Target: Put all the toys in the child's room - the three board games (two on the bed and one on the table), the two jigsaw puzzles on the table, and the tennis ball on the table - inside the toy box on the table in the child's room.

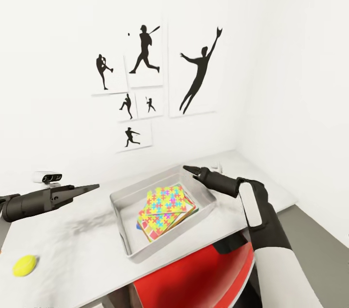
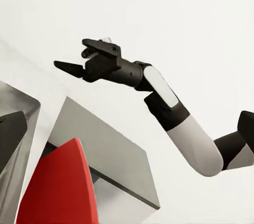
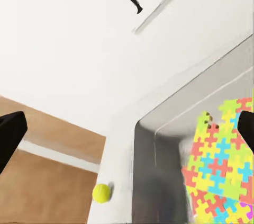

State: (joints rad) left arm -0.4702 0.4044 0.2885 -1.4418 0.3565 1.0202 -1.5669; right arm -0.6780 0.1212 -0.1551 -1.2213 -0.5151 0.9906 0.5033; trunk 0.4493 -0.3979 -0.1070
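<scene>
From the head camera, the toy box (image 1: 127,201) sat on the pale tabletop (image 1: 77,245), and inside it lay the jigsaw puzzles (image 1: 165,203) — a slightly fanned stack of multicoloured squares, with edges of other flat things just showing beneath. The tennis ball (image 1: 24,265) rested on the tabletop well to the left of the box, near the front edge. The left claw (image 1: 91,186) hung over the tabletop beside the box's left rim, its fingers spread wide open with nothing between them. The right claw (image 1: 190,169) hovered over the far right corner of the box, its fingers also open and empty. Black sports-silhouette pictures (image 1: 145,51) hung on the white wall behind, and a red shape (image 1: 194,274) showed below the tabletop's front edge. In the left wrist view, the right claw (image 2: 66,66) appeared side-on against the wall — its fingers spread apart, holding nothing; a grey slab (image 2: 111,150) and the red shape (image 2: 58,187) lay below it. In the right wrist view, two dark fingertips (image 3: 10,134) stood at opposite edges of the frame, well apart, so that claw was open. Between them lay the toy box (image 3: 153,144) with the jigsaw puzzles (image 3: 222,166) in it, and the tennis ball (image 3: 101,193) sat on the tabletop just outside the box wall.
</scene>
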